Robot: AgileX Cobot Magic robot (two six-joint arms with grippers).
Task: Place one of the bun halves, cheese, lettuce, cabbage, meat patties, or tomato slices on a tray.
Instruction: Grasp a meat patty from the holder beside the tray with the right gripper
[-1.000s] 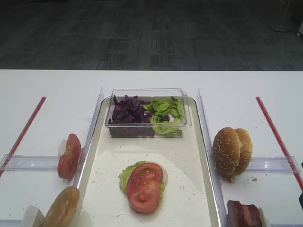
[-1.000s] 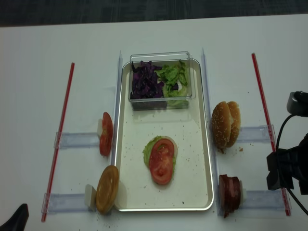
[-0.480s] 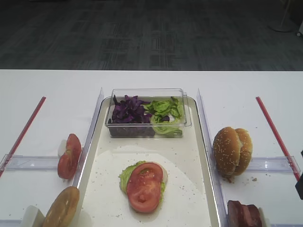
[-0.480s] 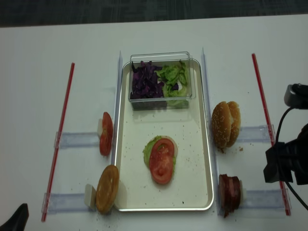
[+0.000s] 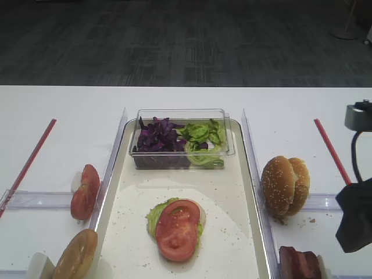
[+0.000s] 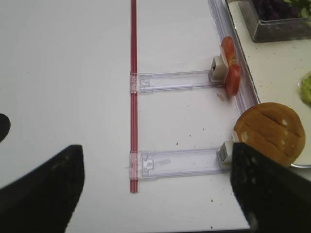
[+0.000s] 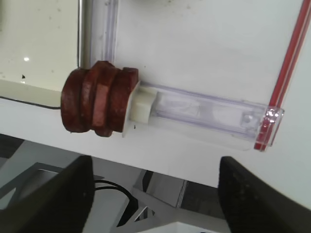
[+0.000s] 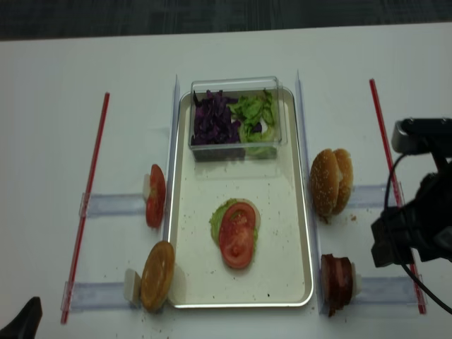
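The tray (image 8: 296,212) has bare floor between the clear box (image 8: 236,116) at its far end and the tomato-topped stack (image 8: 236,233) in the middle, and more bare floor toward its near rim. Clear rails (image 8: 304,127) flank both long sides. On the right, the sesame buns (image 8: 330,182) and meat patties (image 8: 337,282) stand just beside the rail, with open table between them. The right gripper (image 8: 395,244) hangs wide-jawed beside the patties.

Right gripper (image 7: 150,194) hangs at the right edge, jaws spread wide, nothing between them. Left gripper (image 6: 155,189) hangs at lower left, apparently open too, fingers blurred.
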